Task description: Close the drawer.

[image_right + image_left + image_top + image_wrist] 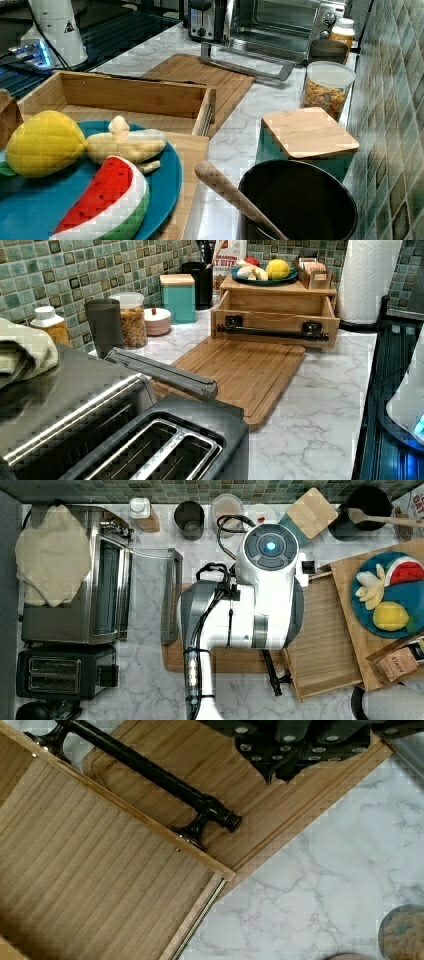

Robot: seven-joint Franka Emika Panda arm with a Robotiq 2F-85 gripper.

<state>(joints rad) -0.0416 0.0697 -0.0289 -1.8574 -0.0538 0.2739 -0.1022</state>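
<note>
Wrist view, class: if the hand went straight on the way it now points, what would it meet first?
Probably the cutting board, beside the drawer handle; the hand appears to point down at it, though depth is unclear.

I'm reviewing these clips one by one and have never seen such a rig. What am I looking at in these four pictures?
It is a kitchen counter seen by four cameras at one moment. The white bulk in the top view is a robot arm, seen from above. Two side cameras look along the counter, and the fourth rides on the arm's wrist, with the dark gripper at its edge, holding nothing. The wooden drawer stands pulled out and empty, its black handle over a cutting board. A blue plate of toy fruit sits on top.
</note>
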